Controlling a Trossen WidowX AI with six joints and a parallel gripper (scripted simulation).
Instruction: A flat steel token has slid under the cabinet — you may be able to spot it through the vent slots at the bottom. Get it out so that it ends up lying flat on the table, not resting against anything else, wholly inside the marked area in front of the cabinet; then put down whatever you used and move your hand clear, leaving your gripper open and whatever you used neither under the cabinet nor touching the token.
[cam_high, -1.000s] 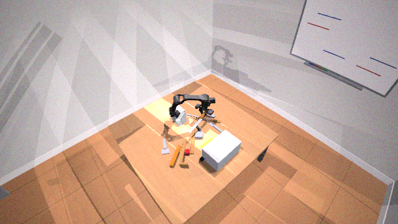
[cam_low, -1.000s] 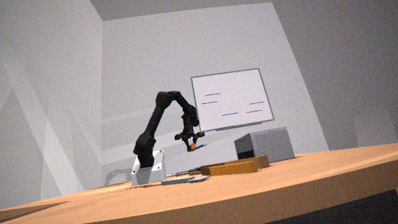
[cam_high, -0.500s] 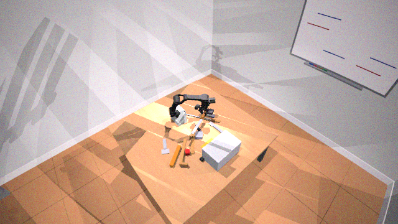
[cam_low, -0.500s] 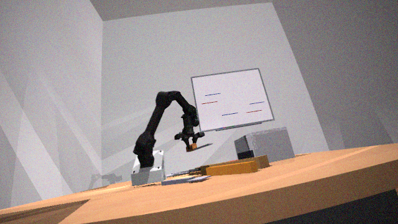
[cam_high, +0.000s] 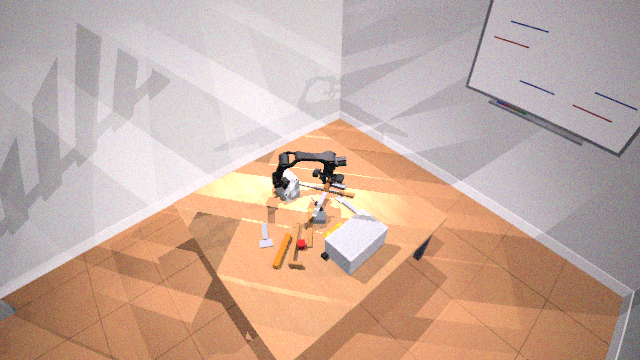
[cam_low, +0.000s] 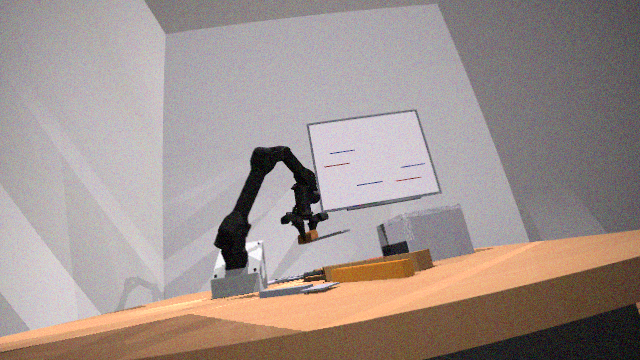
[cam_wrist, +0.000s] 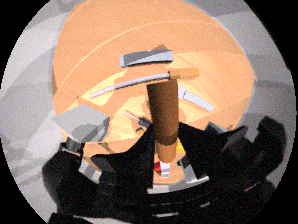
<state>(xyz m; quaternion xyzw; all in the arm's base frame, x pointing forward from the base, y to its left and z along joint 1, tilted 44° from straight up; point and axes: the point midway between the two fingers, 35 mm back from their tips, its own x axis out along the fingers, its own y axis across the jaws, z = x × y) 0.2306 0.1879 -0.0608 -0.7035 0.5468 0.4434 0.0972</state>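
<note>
My gripper (cam_high: 327, 181) (cam_low: 307, 236) (cam_wrist: 163, 124) is shut on the brown handle (cam_wrist: 164, 107) of a tool and holds it above the table. The tool's thin grey shaft (cam_low: 332, 233) points toward the red cube. The white-grey cabinet (cam_high: 356, 239) (cam_low: 442, 232) stands on the table (cam_high: 280, 300) (cam_low: 475, 280), farther from the arm's base. A yellow marking (cam_high: 332, 230) (cam_wrist: 180, 148) shows beside the cabinet, partly hidden. The steel token cannot be made out in any view, nor can the vent slots.
A rod with an orange handle (cam_high: 347, 194) (cam_wrist: 185, 73) and a light grey strip (cam_high: 346, 204) (cam_wrist: 197, 100) lie near the arm. An orange bar (cam_high: 282, 251) (cam_low: 372, 270), a brown wooden piece (cam_high: 296, 252), a red cube (cam_high: 301, 244) and a pale T-shaped piece (cam_high: 265, 235) lie beyond.
</note>
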